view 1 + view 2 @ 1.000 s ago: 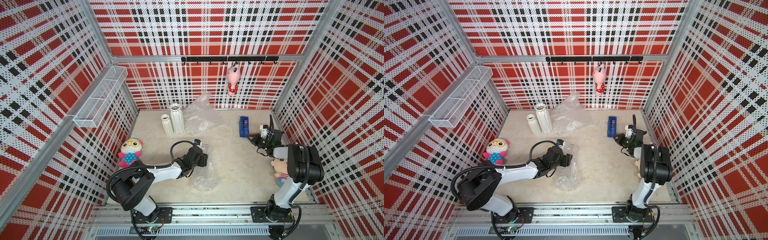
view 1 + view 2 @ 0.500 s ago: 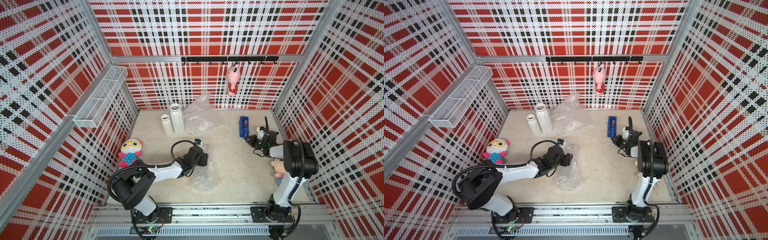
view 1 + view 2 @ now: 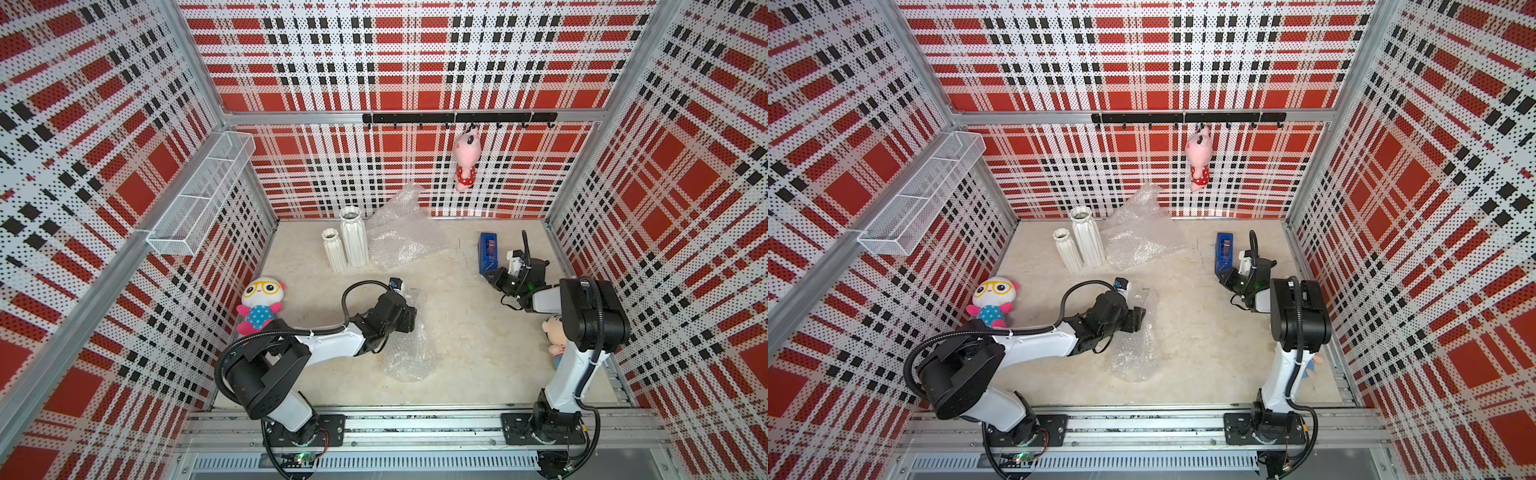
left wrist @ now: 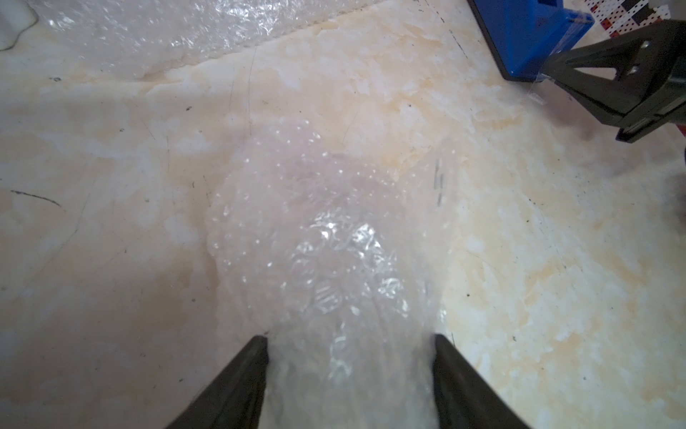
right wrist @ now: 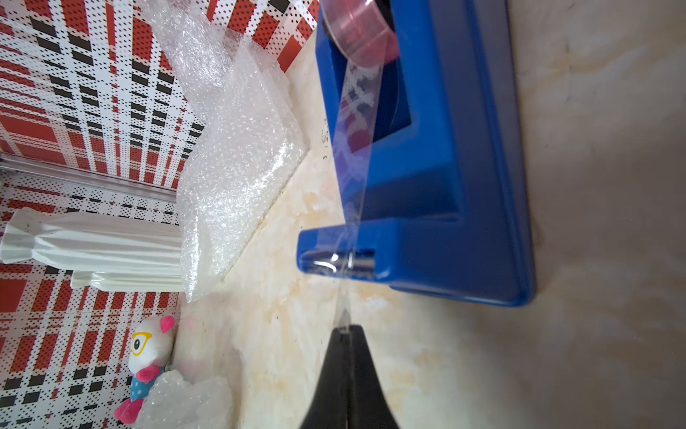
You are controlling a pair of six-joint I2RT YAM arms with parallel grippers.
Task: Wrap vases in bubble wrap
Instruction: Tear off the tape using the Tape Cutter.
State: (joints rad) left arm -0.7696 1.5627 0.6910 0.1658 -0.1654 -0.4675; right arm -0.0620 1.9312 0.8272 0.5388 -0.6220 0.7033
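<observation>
clear, crinkly plastic fills my left wrist view: a rolled bubble-wrap bundle (image 4: 334,241) lies on the pale marbled table (image 4: 111,185), and the left gripper (image 4: 350,371) straddles one end of it. the jaws stand wide, the bundle packs the whole gap between them, and each dark finger (image 4: 245,375) sits against a side of it, so i read this as a hold on the bundle. the bundle has a rounded, tube-like form, but i cannot make out glass through the wrap. in both top views it lies mid-table, with more of the wrap trailing from the gripper toward the front rail. on my other arm, the right gripper (image 5: 345,330) is pinched fully together on the free end of the clear tape (image 5: 356,148), which runs off the roll and over the cutter of the blue tape dispenser (image 5: 445,167). the tips sit just beside that cutter end, not touching it. the short ribbed vase (image 3: 334,251) and the taller ribbed vase (image 3: 354,237) stand upright side by side toward the table's back edge. a loose bubble wrap sheet (image 3: 401,237) lies right against the taller one and rides up the back wall. all three are well apart from both grippers, with the sheet lying between the vases and the dispenser.
</observation>
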